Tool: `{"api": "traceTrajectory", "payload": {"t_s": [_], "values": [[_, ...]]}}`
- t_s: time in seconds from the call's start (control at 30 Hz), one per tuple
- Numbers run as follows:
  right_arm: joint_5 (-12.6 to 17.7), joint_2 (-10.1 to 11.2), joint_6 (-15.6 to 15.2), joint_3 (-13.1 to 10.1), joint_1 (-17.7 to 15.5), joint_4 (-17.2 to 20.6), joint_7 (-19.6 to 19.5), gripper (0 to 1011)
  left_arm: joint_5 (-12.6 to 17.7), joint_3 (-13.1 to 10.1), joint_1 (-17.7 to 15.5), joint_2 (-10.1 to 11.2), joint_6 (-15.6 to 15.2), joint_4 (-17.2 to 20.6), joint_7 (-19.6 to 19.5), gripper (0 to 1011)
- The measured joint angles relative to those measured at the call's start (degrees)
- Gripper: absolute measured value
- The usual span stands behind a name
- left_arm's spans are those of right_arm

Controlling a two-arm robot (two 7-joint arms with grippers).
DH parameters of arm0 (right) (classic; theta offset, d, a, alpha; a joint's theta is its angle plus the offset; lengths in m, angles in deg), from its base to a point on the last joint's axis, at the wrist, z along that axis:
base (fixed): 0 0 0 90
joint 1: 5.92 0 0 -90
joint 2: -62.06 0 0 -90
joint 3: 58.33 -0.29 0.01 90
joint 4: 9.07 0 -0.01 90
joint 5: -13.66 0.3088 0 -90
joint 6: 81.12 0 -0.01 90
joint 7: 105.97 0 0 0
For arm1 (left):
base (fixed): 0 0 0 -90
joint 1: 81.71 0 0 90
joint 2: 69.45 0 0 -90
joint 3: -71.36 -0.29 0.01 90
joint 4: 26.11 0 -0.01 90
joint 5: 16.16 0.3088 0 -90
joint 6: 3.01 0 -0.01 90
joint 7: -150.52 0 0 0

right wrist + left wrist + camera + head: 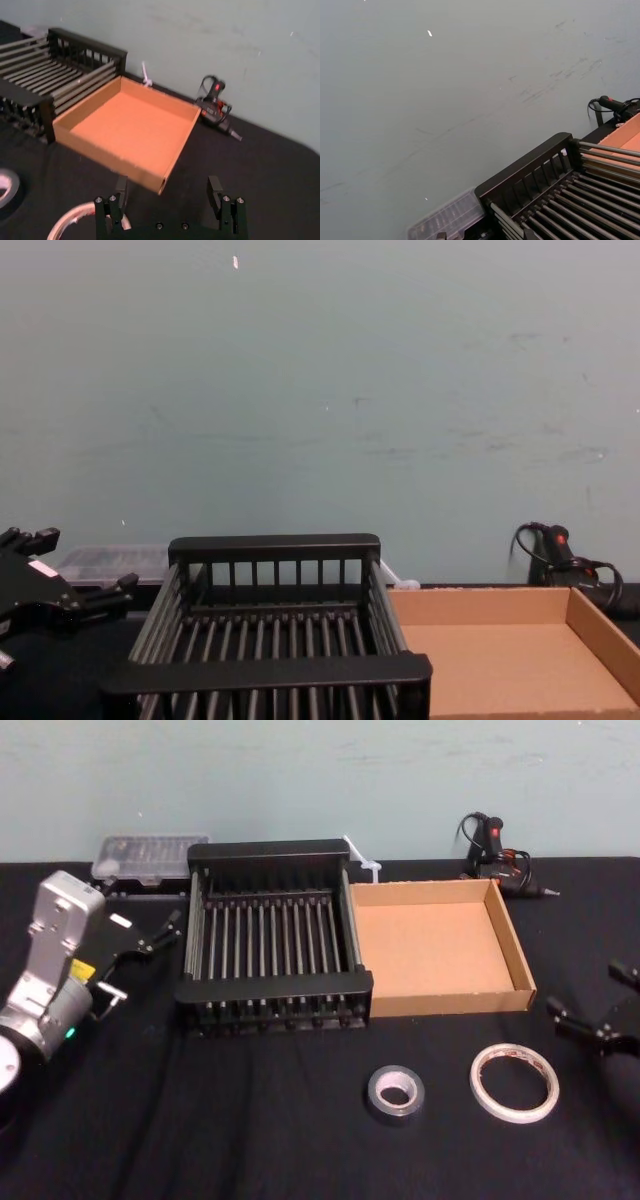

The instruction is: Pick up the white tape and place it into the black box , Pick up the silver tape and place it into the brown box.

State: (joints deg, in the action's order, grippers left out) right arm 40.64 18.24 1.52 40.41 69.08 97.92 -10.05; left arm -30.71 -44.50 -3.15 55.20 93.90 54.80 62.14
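The white tape (514, 1082), a thin ring with red marks, lies flat on the black cloth near the front right. The silver tape (395, 1092) lies just to its left. Behind them stand the black box (270, 850), a slatted basket, and the brown box (450, 1003) at its right side; nothing lies in either. My right gripper (588, 990) hovers open at the far right, beside the white tape. In the right wrist view the right gripper (167, 195) holds nothing, with the white tape (75, 220) just beneath one finger. My left gripper (160, 932) hovers open left of the black box.
A clear plastic case (148, 857) sits behind the left gripper at the back left. A black glue gun (495, 855) with its cord lies behind the brown box, near the wall. A small white piece (362, 860) pokes up between the boxes at the back.
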Motion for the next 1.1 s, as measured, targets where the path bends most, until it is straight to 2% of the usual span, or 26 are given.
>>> {"api": "traceTrajectory", "payload": {"t_s": [0.2, 0.37, 1.1], "values": [[0.2, -0.2, -2.3, -0.2, -1.1, -0.1, 0.7, 1002, 0.0, 0.0, 0.0, 0.0, 0.0, 0.0, 0.0, 1001], [-0.1, -0.9, -4.3, 0.7, -0.8, -1.1, 1.8, 1002, 0.0, 0.0, 0.0, 0.0, 0.0, 0.0, 0.0, 1001], [-3.2, -5.9, -7.2, 3.4, 3.1, -6.8, 5.8, 1002, 0.0, 0.0, 0.0, 0.0, 0.0, 0.0, 0.0, 1002]]}}
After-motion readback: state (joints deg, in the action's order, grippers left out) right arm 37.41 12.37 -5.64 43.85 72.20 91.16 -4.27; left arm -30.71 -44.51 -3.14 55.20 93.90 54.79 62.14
